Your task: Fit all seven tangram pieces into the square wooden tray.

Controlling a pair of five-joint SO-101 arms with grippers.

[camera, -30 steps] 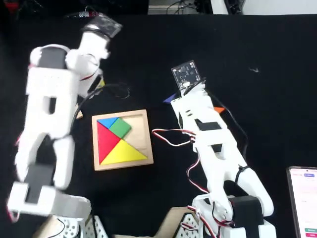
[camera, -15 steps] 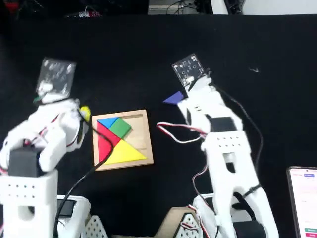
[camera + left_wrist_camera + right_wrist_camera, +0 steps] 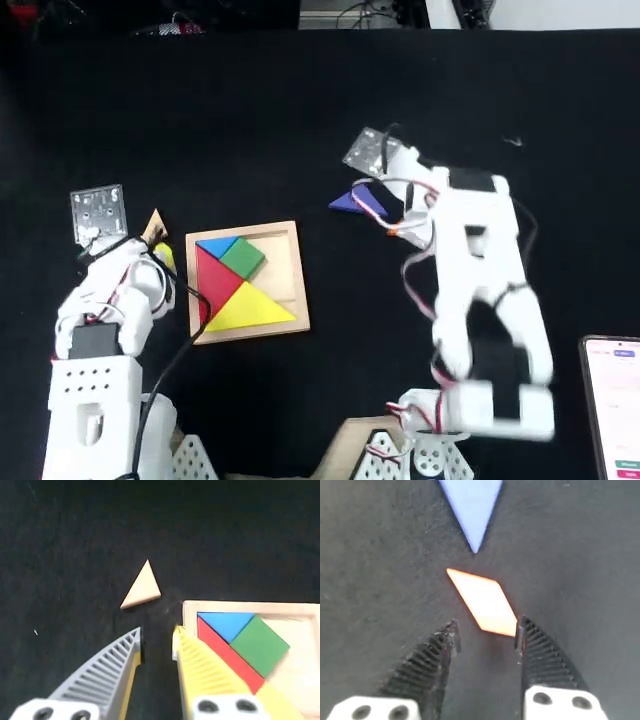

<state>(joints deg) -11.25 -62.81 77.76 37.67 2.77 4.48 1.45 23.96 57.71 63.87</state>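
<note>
Orange parallelogram (image 3: 482, 601) lies just ahead of the right claw (image 3: 486, 626) (spread, empty). Its long axis slants across the gap.

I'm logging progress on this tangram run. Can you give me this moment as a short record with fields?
wooden tray: holds blue triangle, green square, red triangle, yellow triangle
outside tray: tan triangle, orange parallelogram, violet triangle
left gripper: mostly shut, empty, beside the tray's corner, tan triangle just ahead
right gripper: open, empty, orange parallelogram's end between its fingers
pieces not yet placed: three
</note>
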